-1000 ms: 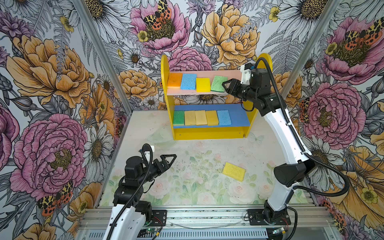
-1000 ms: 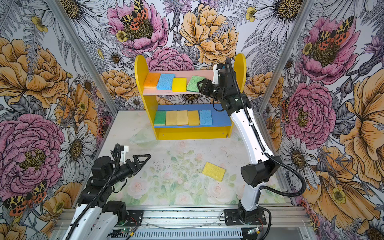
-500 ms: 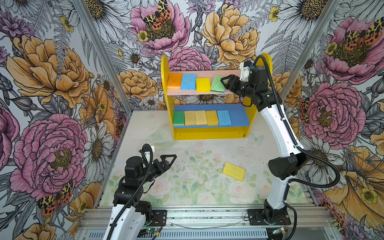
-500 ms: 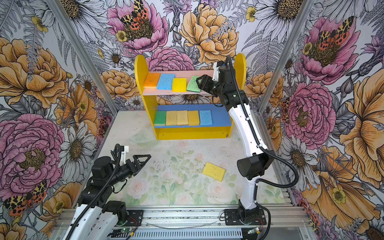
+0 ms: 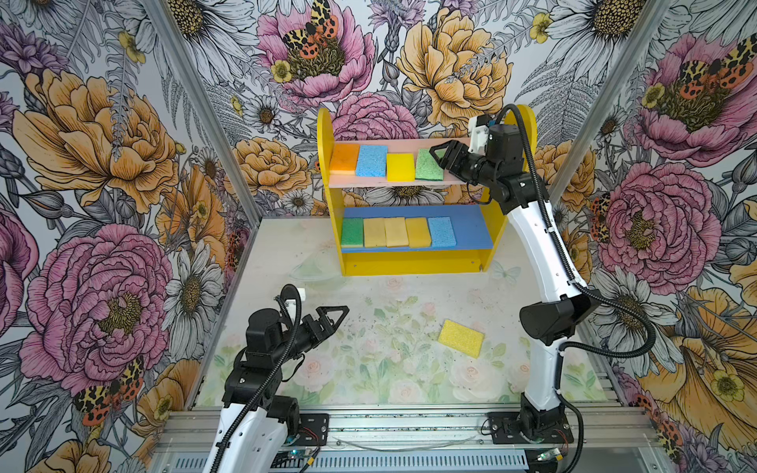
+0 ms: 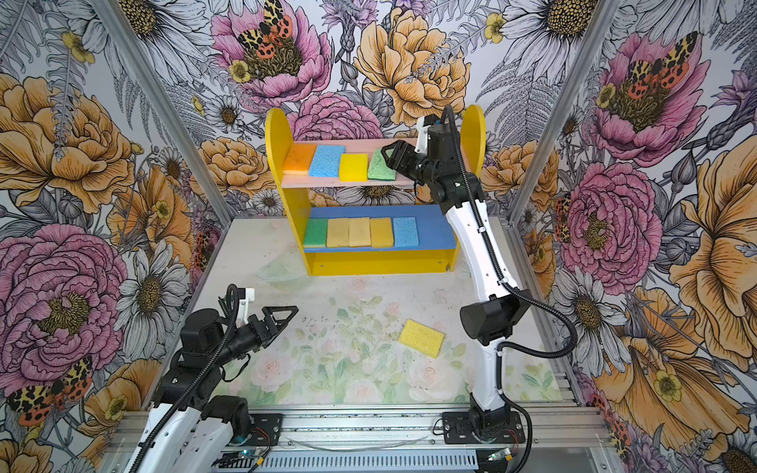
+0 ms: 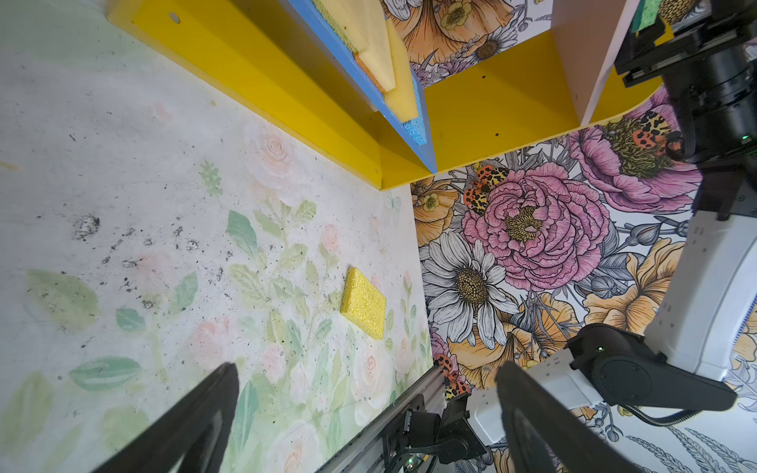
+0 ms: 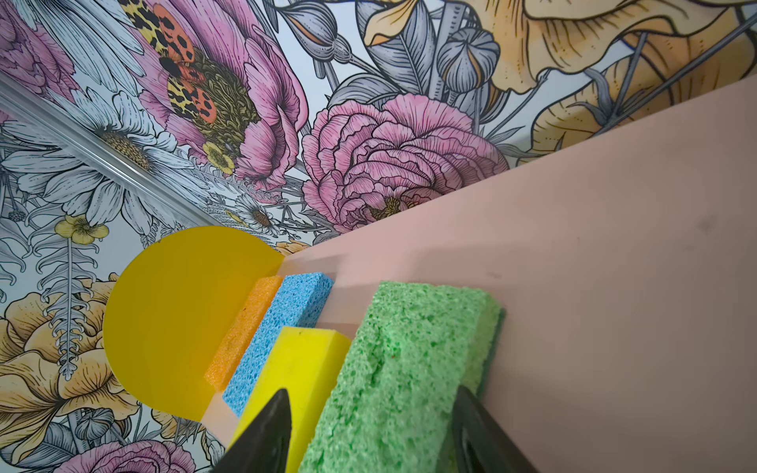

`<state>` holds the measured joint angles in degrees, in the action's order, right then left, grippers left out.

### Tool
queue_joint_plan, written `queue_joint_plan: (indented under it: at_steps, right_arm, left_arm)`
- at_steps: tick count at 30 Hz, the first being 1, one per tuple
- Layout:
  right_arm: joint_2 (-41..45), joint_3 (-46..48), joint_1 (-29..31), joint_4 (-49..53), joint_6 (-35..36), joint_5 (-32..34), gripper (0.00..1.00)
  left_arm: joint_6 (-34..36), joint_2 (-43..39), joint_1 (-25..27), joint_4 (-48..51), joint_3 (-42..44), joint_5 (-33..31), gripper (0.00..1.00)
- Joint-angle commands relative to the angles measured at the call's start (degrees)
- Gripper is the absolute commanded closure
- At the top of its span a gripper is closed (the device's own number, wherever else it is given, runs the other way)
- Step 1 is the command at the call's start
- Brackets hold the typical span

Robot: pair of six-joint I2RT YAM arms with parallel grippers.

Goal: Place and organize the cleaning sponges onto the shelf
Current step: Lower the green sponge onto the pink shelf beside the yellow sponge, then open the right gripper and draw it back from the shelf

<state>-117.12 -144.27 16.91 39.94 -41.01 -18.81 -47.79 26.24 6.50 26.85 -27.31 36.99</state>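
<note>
The shelf (image 5: pixel 325 135) stands at the back of the table. Its pink upper board (image 8: pixel 614 245) carries an orange, a blue, a yellow and a green sponge (image 5: pixel 428 165) in a row. The blue lower board (image 5: pixel 471 229) holds several more sponges side by side. My right gripper (image 8: pixel 372 391) is open astride the near end of the green sponge (image 8: pixel 409 360), which lies flat on the board, with one finger over the yellow sponge (image 8: pixel 295 368). One bright yellow sponge (image 5: pixel 461 338) lies loose on the table. My left gripper (image 5: pixel 334 315) hovers open and empty at the front left.
The right arm (image 5: pixel 545 254) rises from the front rail (image 5: pixel 409 426) past the shelf's right side panel. Floral walls close in the table (image 5: pixel 368 368) on three sides. On the right end of the lower board there is bare blue surface.
My right gripper has slid a little further left along the upper board over the green sponge, and its jaws have widened. The left arm and the loose yellow sponge have not moved.
</note>
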Motion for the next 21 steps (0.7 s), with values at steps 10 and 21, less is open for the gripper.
queue_joint_plan:
  at_steps: [10,21]
  right_arm:
    - [5.38,1.8,-0.15,1.02,7.9,5.36,0.36]
    - [30.03,30.13,2.5,0.86,11.92,4.63,0.34]
  left_arm:
    - [1.25,0.65,-0.1,0.25,-0.69,1.71,0.01]
    - [-4.03,1.17,14.52,-4.67,0.63,-9.31,0.01]
